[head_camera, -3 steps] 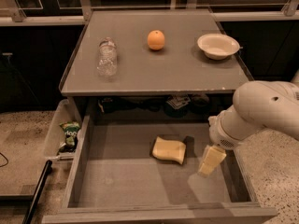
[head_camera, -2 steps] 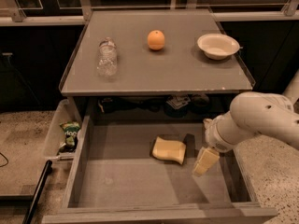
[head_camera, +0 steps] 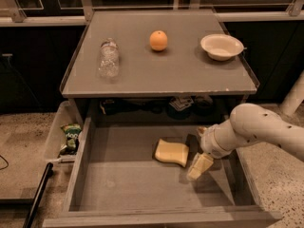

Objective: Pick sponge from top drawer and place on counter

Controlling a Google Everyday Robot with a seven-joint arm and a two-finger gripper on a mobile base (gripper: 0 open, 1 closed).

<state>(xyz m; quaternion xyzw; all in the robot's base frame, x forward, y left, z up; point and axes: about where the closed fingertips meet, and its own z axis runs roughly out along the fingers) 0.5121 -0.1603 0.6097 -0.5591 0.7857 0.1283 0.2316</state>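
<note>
The worktop (head_camera: 190, 80) is matt grey and smooth. The drawer (head_camera: 118, 184) looks like grey wood, dull and flat. The sponge (head_camera: 172, 152) is soft pale-yellow foam. Just right of it, low in the drawer, the end effector (head_camera: 199, 166) is smooth cream plastic. The bottle (head_camera: 108, 57), far left, is clear glossy plastic.

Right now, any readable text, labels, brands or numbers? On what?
On the green bag in the clear bin: white lettering, too blurred to read.
On the bottle on the counter: no legible label.
Nothing else shows text; the gripper hangs in the drawer, beside the sponge.
</note>
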